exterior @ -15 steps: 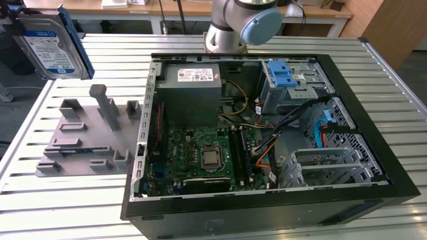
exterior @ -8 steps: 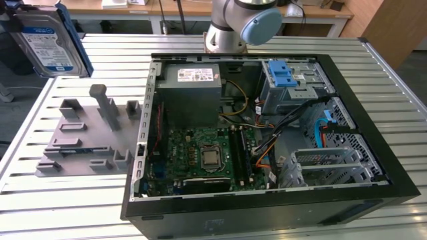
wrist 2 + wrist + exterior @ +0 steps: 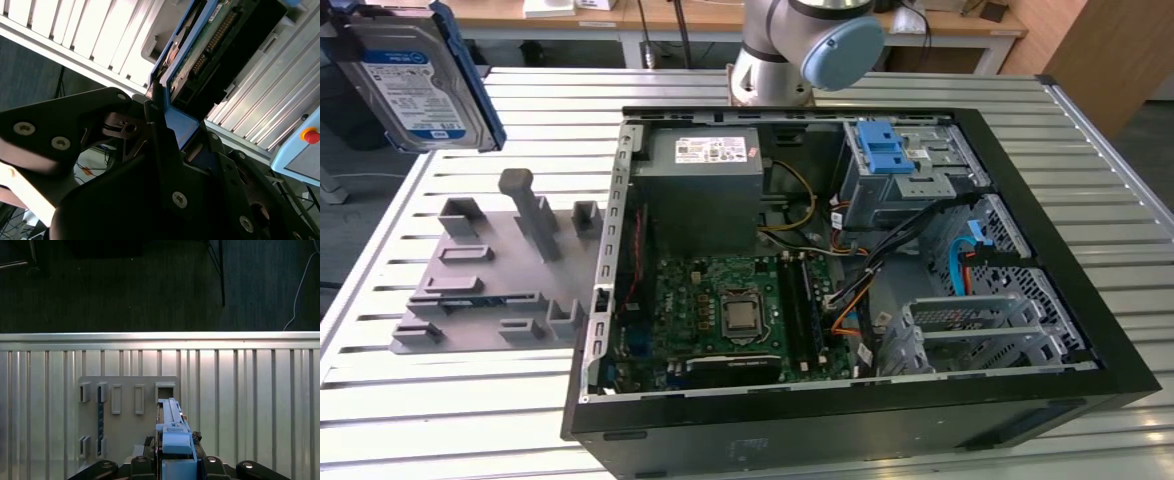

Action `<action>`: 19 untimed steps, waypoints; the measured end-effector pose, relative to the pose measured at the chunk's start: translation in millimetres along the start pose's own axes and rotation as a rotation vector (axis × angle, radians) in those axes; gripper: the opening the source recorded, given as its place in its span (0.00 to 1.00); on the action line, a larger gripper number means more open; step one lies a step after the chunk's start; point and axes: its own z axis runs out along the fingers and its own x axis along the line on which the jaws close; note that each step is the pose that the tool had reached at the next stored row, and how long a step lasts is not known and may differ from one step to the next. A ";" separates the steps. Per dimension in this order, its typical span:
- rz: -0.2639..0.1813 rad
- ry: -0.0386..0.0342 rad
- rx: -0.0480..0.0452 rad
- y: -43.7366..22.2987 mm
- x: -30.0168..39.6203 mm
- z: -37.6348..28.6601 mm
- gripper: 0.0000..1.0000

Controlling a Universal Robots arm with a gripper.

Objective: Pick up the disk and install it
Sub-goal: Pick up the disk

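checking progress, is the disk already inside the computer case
No, the disk is up in the air, clear of the case, off to the exterior view's left.

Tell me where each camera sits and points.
Exterior view: off the arm, looking down on table and open computer case; arm base shows.
First wrist view: on the wrist, looking down past the gripper to the grey holder.
Second wrist view: on the wrist, close along the gripper.
All three share the disk.

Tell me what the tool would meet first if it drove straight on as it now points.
Probably the grey slotted fixture on the table, and the held disk would touch it before the tool does; depth is unclear.
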 end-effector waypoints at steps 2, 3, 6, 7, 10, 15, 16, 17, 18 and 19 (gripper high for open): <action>0.000 0.0000 -0.0001 0.0 0.0 0.0 0.36; 0.000 0.0000 0.0000 0.0 0.0 0.0 0.36; -0.001 0.0000 0.0000 0.0 0.0 -0.2 0.36; -0.001 0.0001 -0.0003 0.0 0.0 -0.9 0.36; -0.001 0.0001 -0.0001 0.0 0.0 -4.3 0.36; -0.001 0.0000 0.0001 0.0 0.1 -12.5 0.36; -0.001 0.0000 0.0001 0.0 0.1 -13.9 0.36; -0.001 0.0000 0.0001 0.0 0.1 -15.6 0.36; -0.001 0.0000 0.0002 0.0 0.1 -17.2 0.36; -0.001 0.0000 0.0004 0.0 0.1 -18.8 0.36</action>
